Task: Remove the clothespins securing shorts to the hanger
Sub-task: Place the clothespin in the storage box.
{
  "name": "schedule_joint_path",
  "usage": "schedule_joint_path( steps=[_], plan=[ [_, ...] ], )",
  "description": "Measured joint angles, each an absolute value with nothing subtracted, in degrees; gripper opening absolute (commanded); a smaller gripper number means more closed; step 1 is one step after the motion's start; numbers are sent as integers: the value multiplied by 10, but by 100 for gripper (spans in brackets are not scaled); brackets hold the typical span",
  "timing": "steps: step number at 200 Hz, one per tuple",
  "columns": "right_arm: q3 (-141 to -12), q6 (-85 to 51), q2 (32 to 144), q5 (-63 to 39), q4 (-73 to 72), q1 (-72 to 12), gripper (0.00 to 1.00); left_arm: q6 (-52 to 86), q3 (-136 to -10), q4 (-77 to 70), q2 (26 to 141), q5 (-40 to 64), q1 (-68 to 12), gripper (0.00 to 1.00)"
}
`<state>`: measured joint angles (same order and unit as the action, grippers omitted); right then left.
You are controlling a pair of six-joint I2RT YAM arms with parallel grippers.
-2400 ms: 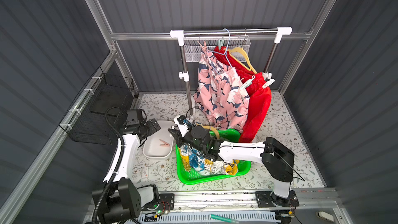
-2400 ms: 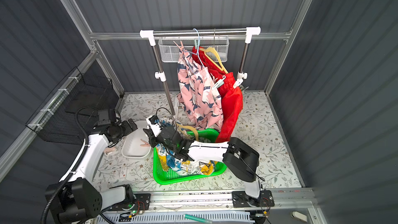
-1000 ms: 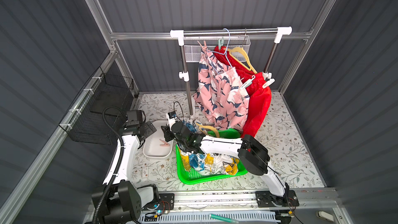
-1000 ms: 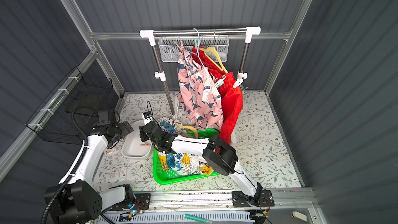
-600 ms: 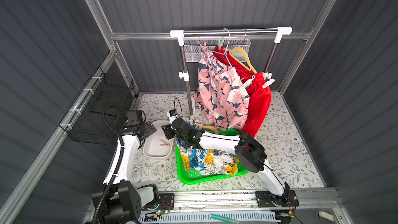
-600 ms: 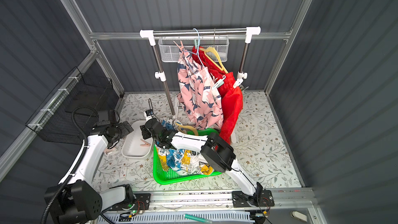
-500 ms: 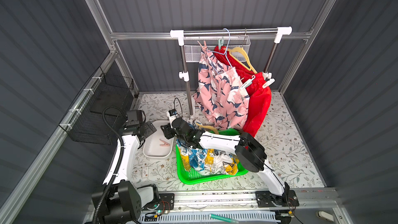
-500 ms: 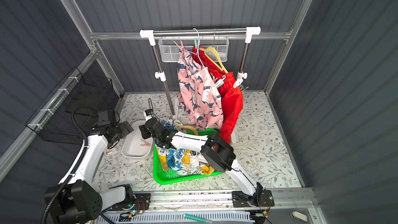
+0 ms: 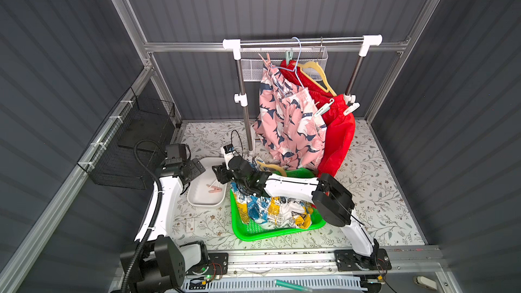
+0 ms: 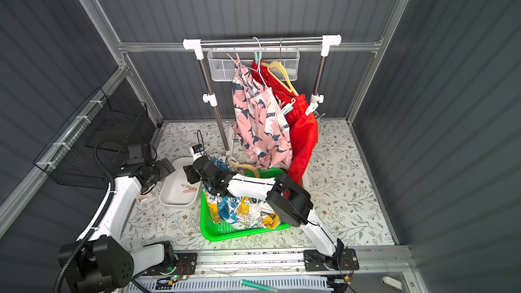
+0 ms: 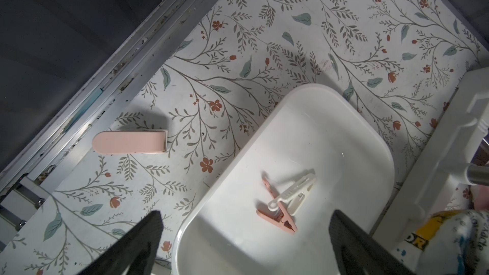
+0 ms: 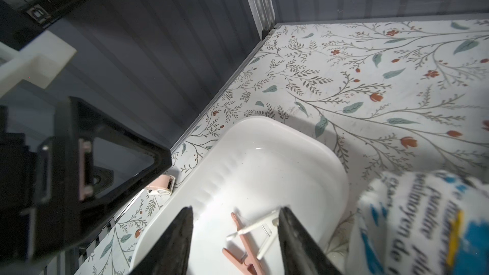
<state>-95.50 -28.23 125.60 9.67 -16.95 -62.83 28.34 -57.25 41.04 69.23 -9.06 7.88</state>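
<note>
Swung across, our right gripper [image 12: 235,210] hangs, jaws released, over a white plastic clothespin [image 11: 292,194] now in the white tray [image 9: 201,197]; left gripper [image 11: 244,214] gapes empty. Mint peg [image 9: 323,107] on red shorts [image 9: 338,136]: up behind, nearer right arm [image 9: 290,187].
</note>
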Motion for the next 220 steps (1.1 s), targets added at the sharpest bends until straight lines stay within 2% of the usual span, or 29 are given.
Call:
schedule_joint_path(
  steps=[70, 116, 220],
  plan=[
    [-834, -267, 1137, 135, -234, -628, 57, 280, -572, 405, 692, -68, 79, 100],
    [-701, -267, 1035, 153, -248, -624, 58, 274, -567, 391, 692, -44, 74, 100],
    [-426, -367, 809, 137, -182, -508, 58, 262, -565, 392, 694, -44, -57, 100]
  ],
)
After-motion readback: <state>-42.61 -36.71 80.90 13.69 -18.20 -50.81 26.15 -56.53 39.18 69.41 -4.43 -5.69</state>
